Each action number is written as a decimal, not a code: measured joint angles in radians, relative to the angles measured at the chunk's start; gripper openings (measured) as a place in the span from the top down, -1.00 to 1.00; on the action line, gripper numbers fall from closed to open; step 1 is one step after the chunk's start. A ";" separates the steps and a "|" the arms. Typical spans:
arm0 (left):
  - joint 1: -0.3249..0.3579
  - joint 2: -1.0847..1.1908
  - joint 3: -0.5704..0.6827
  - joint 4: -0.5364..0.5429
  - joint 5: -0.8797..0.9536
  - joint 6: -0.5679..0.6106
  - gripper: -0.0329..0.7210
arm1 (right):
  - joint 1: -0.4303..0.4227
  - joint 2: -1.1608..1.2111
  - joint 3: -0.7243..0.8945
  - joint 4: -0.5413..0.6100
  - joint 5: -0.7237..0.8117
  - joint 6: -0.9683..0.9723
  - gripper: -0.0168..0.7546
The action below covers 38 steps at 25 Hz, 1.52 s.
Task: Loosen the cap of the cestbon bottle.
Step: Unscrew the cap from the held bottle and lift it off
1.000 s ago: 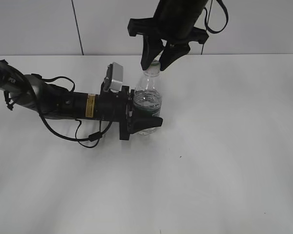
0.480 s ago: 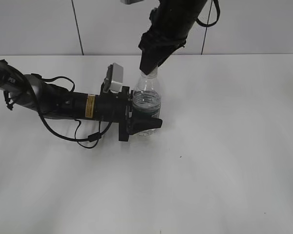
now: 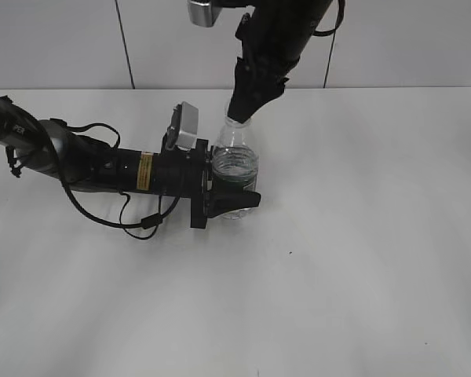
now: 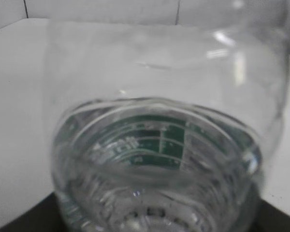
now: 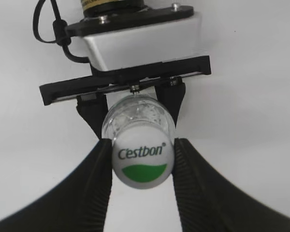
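Comparing with a second ago, your right claw (image 5: 141,169) has rotated while closed on the cap (image 5: 142,164); your left claw (image 3: 224,196) clamps the upright cestbon bottle (image 3: 237,169) on the surface (image 3: 361,236), so twisting looks underway.

Both arms are matte black. The left arm (image 3: 102,165) is a thick cylinder wearing a yellow label band with dark print, with thin black cables looping beside it and a small silver-grey camera box (image 3: 185,124) mounted near its wrist. The left end effector (image 5: 130,104) has a black crossbar, small screws and black fingers. The right end effector (image 5: 141,169) shows two broad, curved black fingers (image 5: 94,186).
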 joint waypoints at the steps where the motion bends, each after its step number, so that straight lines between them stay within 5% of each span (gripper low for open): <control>1: 0.000 0.000 0.000 0.000 0.000 0.000 -0.16 | 0.000 0.000 0.000 0.000 0.000 -0.036 0.19; 20: 0.001 0.000 0.000 0.000 0.000 0.000 -0.16 | 0.000 0.000 -0.003 0.002 -0.002 -0.773 0.19; 38: 0.001 0.000 0.000 0.000 0.001 0.000 -0.16 | 0.000 -0.007 -0.002 -0.003 -0.001 -0.813 0.19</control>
